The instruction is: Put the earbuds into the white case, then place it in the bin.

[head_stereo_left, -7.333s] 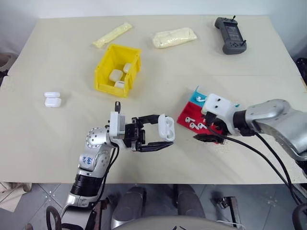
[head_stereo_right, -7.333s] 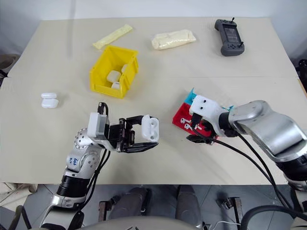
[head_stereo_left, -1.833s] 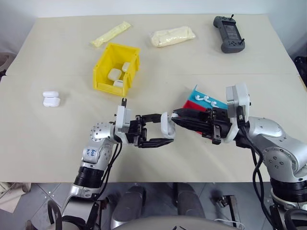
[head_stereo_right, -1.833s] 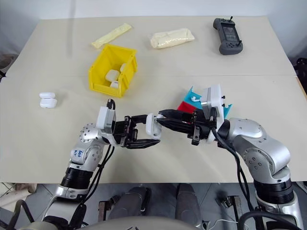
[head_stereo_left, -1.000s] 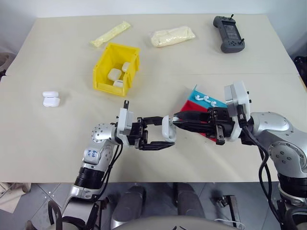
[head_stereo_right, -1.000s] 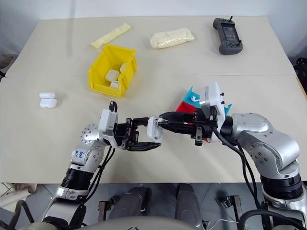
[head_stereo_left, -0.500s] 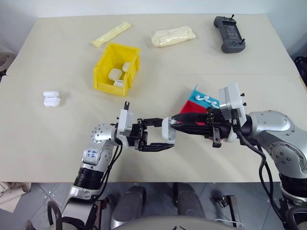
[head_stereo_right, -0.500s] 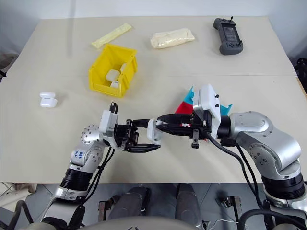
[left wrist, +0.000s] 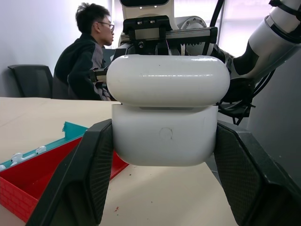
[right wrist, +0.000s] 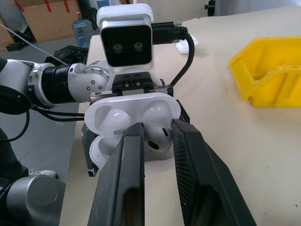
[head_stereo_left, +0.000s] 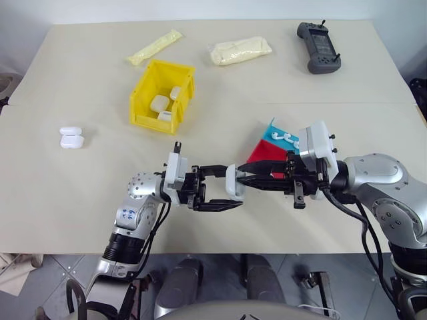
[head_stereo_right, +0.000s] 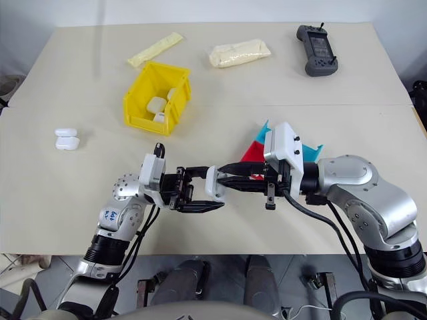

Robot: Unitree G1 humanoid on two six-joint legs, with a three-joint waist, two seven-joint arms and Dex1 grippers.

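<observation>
Right claw (right wrist: 157, 136) slightly parted, earbud (right wrist: 157, 135) between fingers, over open white case (right wrist: 134, 123).

You're over a beige table (head_stereo_left: 80, 200): yellow bin (head_stereo_left: 162, 97), one white case (head_stereo_left: 71, 137) far left, two cream pouches (head_stereo_left: 242, 51) and a grey controller (head_stereo_left: 319, 47) at the back, red-and-blue tray (head_stereo_left: 270, 145) to the right.

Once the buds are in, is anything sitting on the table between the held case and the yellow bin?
Nothing visible does. The white case sits in the left gripper, and the bare table runs from there up to the bin, which already holds other cases but has room.
</observation>
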